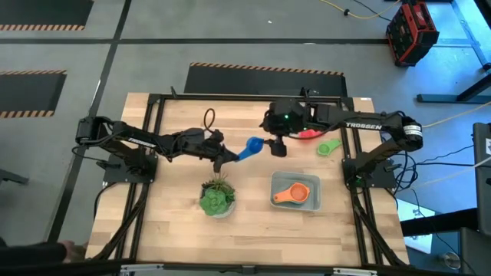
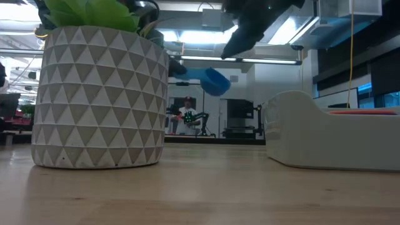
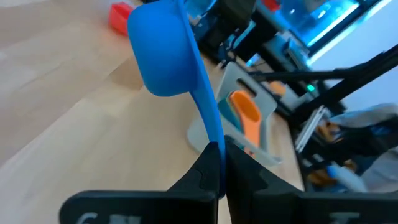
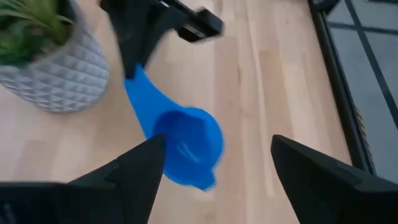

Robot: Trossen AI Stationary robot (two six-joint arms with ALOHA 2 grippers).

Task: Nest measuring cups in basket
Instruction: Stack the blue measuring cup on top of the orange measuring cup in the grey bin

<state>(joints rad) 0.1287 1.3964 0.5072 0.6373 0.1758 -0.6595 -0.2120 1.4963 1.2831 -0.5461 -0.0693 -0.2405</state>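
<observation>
The left gripper (image 1: 223, 159), clamped on the blue plastic measuring cup's (image 1: 251, 147) handle, holds it out toward two o'clock, bowl just short of the right gripper's (image 1: 278, 146) spread fingers.

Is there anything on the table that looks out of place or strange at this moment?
Nothing looks damaged or spilled. The blue cup is in the air, held by its handle in the left gripper, with the open right gripper beside it. A green cup and a red one lie outside the basket, which holds an orange cup.
</observation>
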